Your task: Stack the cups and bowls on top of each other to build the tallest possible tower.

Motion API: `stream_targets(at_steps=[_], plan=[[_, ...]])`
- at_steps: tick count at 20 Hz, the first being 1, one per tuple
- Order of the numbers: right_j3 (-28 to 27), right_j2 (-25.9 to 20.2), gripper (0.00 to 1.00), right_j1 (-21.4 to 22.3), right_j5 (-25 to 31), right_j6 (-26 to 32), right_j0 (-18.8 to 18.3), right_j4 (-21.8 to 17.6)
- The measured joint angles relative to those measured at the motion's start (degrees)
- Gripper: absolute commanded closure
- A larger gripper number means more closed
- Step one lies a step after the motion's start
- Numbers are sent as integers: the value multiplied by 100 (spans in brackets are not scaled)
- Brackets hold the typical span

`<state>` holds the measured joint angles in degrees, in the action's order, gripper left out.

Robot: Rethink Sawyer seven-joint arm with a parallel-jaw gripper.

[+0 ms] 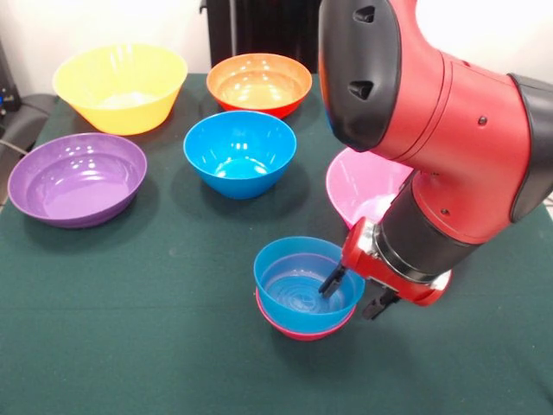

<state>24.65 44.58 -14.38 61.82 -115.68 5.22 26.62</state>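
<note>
Open cloth lying at 7 to 9 o'clock of the tower [307, 298].
Pink bowl [367, 186] crowding 1 o'clock; medium blue bowl [239, 153] standing at 11.

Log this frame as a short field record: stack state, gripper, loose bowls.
stack: small blue bowl nested in magenta-red bowl
gripper: gripper at the blue bowl's rim, one jaw inside, one outside
loose bowls: yellow, orange-red, medium blue, purple, pink partly behind the arm
cups: none visible
</note>
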Motion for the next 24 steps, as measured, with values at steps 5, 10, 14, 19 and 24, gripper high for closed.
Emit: stream_targets(at_steps=[5,10,14,19,24], plan=[[32,-46,0,24,0,0,-1,-1],[44,-190,0,68,3,0,-30,-5],[43,-303,0,98,4,0,-84,-5],[40,-454,0,150,1,0,-143,-6],[27,-589,0,209,0,0,-193,-7]])
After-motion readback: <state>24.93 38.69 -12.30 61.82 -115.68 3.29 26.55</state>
